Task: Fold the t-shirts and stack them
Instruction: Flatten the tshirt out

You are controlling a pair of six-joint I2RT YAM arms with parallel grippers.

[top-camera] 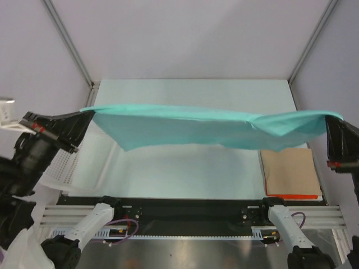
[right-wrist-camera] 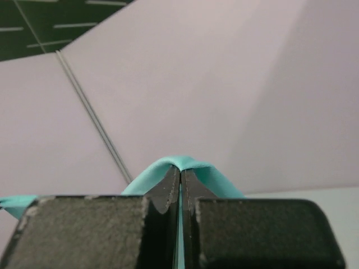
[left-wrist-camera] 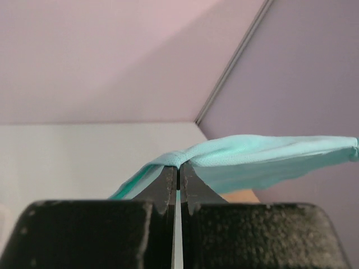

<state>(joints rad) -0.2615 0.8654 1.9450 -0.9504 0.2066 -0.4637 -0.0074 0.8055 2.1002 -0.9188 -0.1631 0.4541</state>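
We hold the teal t-shirt [top-camera: 190, 129] stretched above the counter [top-camera: 190, 171], our left claw [left-wrist-camera: 178, 175] and right claw [right-wrist-camera: 180, 178] each clamped on its edge.

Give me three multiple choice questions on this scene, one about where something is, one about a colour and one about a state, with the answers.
1. Where on the table does the stack of folded t-shirts lie?
A. far left corner
B. near right part
C. middle of the far edge

2. What colour is the held t-shirt?
A. white
B. orange
C. teal

3. How is the teal t-shirt placed?
A. folded flat on the table
B. stretched in the air between the left gripper and the right gripper
C. dangling from one gripper alone

Answers:
1 B, the top view shows it at the near right.
2 C, the cloth is plain teal in every view.
3 B, each wrist view shows shut fingers pinching an edge of it.
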